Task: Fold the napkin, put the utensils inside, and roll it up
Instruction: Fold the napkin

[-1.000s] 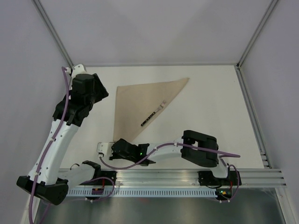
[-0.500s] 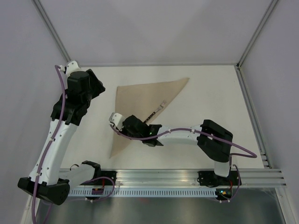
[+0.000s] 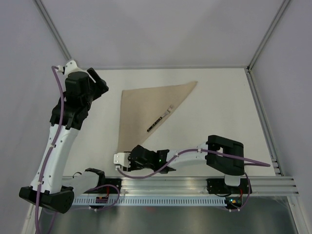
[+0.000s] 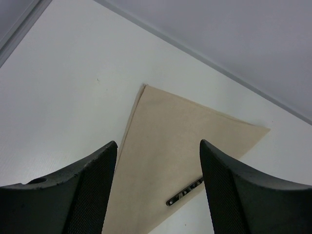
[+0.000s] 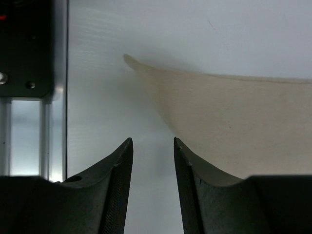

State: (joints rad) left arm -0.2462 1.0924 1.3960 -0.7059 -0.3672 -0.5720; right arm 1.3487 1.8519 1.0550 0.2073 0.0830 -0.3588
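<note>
The napkin (image 3: 144, 109) is laid flat on the tabletop (image 3: 219, 112), folded into a triangle, with one corner toward the far right, one at the far left and one at the near left. The fork (image 3: 160, 119) is set on the cloth beside the long diagonal edge, prongs toward the far right.

The left gripper (image 3: 100, 80) is held raised, just left of the far-left corner, with its fingers (image 4: 83, 190) spread wide and nothing between them; the napkin and fork are seen beyond the gap.

The right gripper (image 5: 152, 140) is held low, just beside the near-left corner. Its fingers are parted by a narrow gap, in which only bare tabletop is seen; the cloth spreads to their right.
</note>
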